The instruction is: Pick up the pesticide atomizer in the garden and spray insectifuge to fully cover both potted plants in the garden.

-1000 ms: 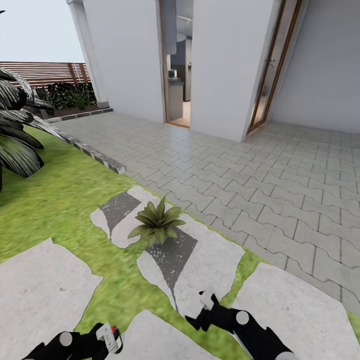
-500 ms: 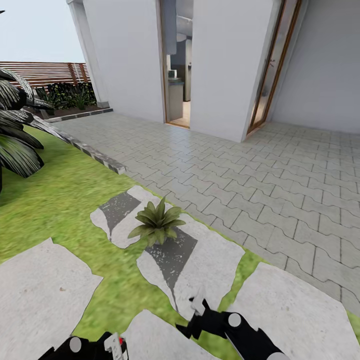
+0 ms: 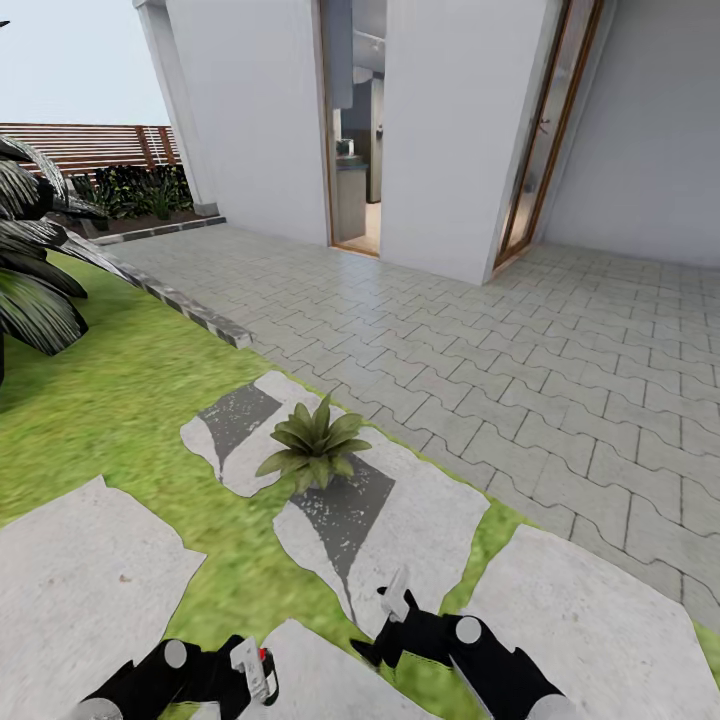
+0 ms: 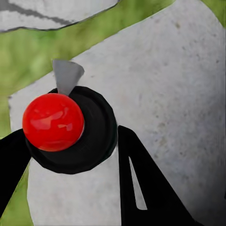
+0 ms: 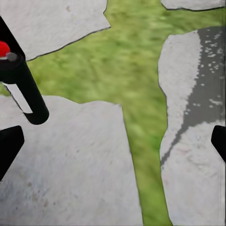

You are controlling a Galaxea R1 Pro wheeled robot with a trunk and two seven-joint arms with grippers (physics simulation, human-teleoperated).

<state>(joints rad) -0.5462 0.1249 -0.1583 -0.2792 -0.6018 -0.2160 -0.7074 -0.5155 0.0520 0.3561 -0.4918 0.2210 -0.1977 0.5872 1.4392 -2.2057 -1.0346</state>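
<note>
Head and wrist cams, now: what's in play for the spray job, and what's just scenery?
Job:
- sprayer, gripped in the left claw
- potted plant, among the stepping stones
- right claw, open and empty

Scenery:
- palm
- paved patio
- fence
- doorway

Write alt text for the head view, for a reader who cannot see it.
A small potted plant sits between stepping stones on a green lawn, just ahead of the robot's two black arms. The left pincer holds a sprayer with a red cap; the right pincer is empty above a stone. Grey paving leads to a white house with an open door.
</note>
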